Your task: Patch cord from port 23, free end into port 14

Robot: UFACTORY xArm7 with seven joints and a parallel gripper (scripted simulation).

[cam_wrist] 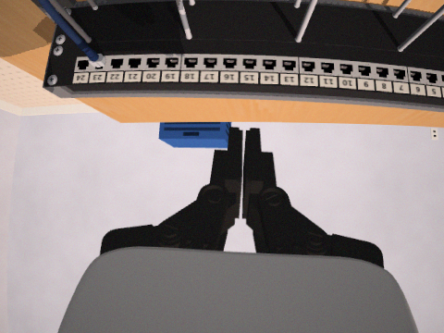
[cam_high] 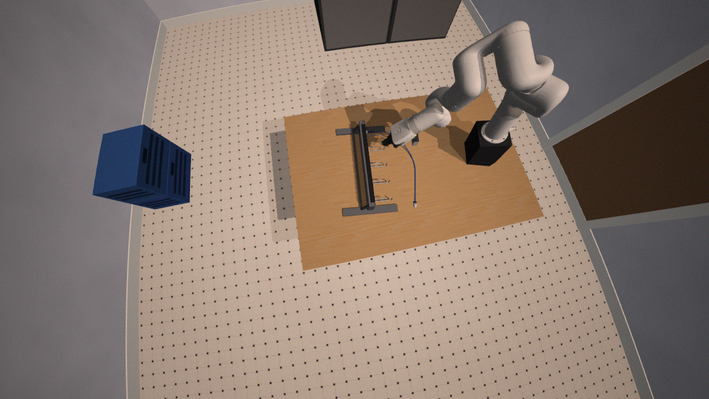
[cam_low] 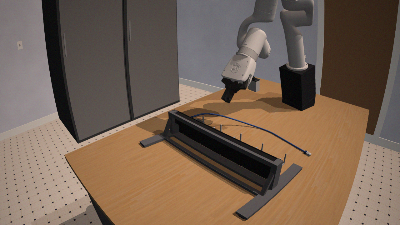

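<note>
The dark patch-panel rack (cam_high: 363,168) (cam_low: 223,145) (cam_wrist: 247,31) stands on the wooden table (cam_high: 446,218) (cam_low: 139,173). The blue patch cord (cam_high: 413,173) (cam_low: 251,127) (cam_wrist: 52,9) runs from port 23 at the rack's far end and curves over the table. Its free plug (cam_high: 415,203) (cam_low: 307,152) lies flat on the table near the rack's other end. My gripper (cam_high: 388,144) (cam_low: 226,98) (cam_wrist: 242,148) is shut and empty. It hangs in the air above the cord's plugged end, facing the row of ports (cam_wrist: 250,65). The number plate of port 14 (cam_wrist: 269,78) shows in the wrist view.
Thin grey cable pegs (cam_low: 240,137) (cam_wrist: 179,6) stick out of the rack on the cord's side. The arm's black base (cam_high: 486,143) (cam_low: 297,85) stands at the table's far edge. A grey cabinet (cam_low: 112,61) stands behind the table and a blue box (cam_high: 141,166) on the floor.
</note>
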